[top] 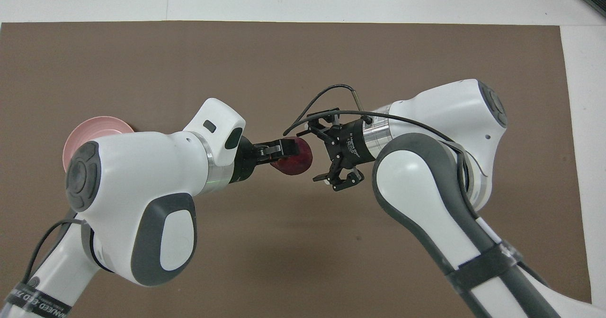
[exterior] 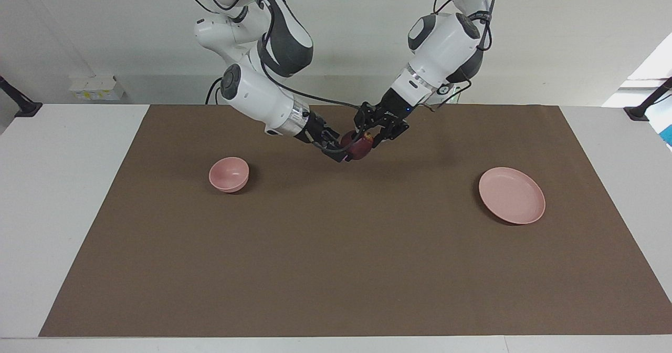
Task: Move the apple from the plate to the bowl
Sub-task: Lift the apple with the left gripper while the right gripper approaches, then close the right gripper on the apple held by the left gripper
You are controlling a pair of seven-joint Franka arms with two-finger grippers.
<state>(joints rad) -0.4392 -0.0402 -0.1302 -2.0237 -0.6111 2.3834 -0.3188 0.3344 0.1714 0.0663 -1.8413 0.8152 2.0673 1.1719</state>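
The dark-red apple (exterior: 360, 149) hangs in the air over the middle of the brown mat, and also shows in the overhead view (top: 296, 163). My left gripper (exterior: 371, 138) (top: 283, 150) is shut on the apple. My right gripper (exterior: 340, 147) (top: 316, 155) is open right beside the apple, one finger on each side of the apple's free end. The pale-pink plate (exterior: 512, 195) lies bare toward the left arm's end, partly hidden by the left arm in the overhead view (top: 97, 128). The small pink bowl (exterior: 229, 174) stands toward the right arm's end, hidden in the overhead view.
A brown mat (exterior: 336, 269) covers most of the white table. Small white boxes (exterior: 95, 87) sit at the table's edge nearer the robots, past the right arm's end of the mat.
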